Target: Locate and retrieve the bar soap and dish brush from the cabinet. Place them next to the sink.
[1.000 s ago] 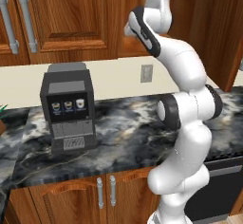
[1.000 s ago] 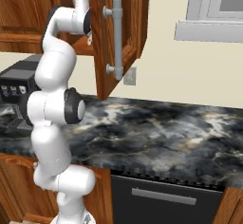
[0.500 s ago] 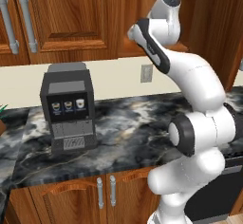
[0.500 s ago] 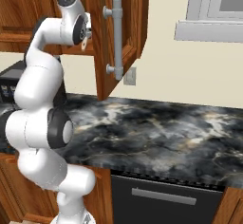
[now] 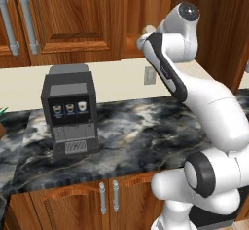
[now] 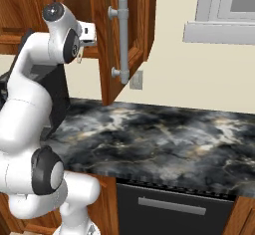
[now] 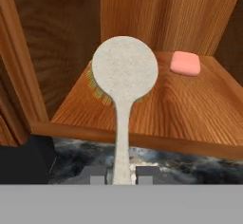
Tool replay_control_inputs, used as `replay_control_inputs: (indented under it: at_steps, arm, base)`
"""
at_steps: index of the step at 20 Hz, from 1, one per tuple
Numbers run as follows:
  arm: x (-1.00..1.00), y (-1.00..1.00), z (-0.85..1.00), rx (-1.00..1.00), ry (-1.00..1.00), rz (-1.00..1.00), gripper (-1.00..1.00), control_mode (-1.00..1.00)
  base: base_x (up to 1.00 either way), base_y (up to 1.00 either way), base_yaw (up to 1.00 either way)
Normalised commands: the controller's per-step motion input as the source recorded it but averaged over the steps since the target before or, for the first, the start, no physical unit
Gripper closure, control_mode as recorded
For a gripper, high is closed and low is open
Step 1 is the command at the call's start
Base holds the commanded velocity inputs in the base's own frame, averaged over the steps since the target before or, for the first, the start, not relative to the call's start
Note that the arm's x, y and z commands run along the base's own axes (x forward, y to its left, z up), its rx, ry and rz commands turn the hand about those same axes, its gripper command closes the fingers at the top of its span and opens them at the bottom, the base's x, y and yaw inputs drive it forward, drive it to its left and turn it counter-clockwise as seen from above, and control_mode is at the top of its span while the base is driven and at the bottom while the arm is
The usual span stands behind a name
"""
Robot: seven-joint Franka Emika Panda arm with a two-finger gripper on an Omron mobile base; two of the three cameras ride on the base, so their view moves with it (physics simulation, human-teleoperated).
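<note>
Gripper (image 7: 121, 174) clenched on dish brush (image 7: 124, 71) handle at the cabinet (image 7: 190, 109) shelf edge; bar soap (image 7: 185, 63) lies on shelf.

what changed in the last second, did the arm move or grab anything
The arm's lower joints swung: the elbow dropped lower and away from the counter, while the hand stayed up at the open cabinet. It now holds the dish brush by its handle. The bar soap, coffee machine and base stayed put.

My arm (image 5: 209, 107) is glossy white, rounded segments joined by dark grey joints, with a black strip along the forearm.
</note>
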Motion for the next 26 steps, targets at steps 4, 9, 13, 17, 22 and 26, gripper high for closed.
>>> replay_control_inputs:
  at_steps: [4,9,13,17,22,26]
  arm:
    - [-0.82,-0.04,0.15,0.0,0.01,-0.06,1.0,-1.0]
    - [-0.77,-0.1,0.13,0.0,0.16,-0.04,1.0,-1.0]
    - [-0.79,-0.09,0.01,0.01,0.2,-0.03,1.0,-1.0]
    - [-0.92,-0.04,0.0,0.0,0.09,-0.05,1.0,-1.0]
    - [-0.92,-0.02,-0.03,0.0,0.08,-0.04,1.0,-1.0]
    - [-0.91,-0.05,-0.19,0.0,0.05,-0.04,1.0,-1.0]
  base:
    - [0.0,0.0,0.0]
    - [0.0,0.0,0.0]
    - [0.0,0.0,0.0]
    - [0.0,0.0,0.0]
    - [0.0,0.0,0.0]
    - [0.0,0.0,0.0]
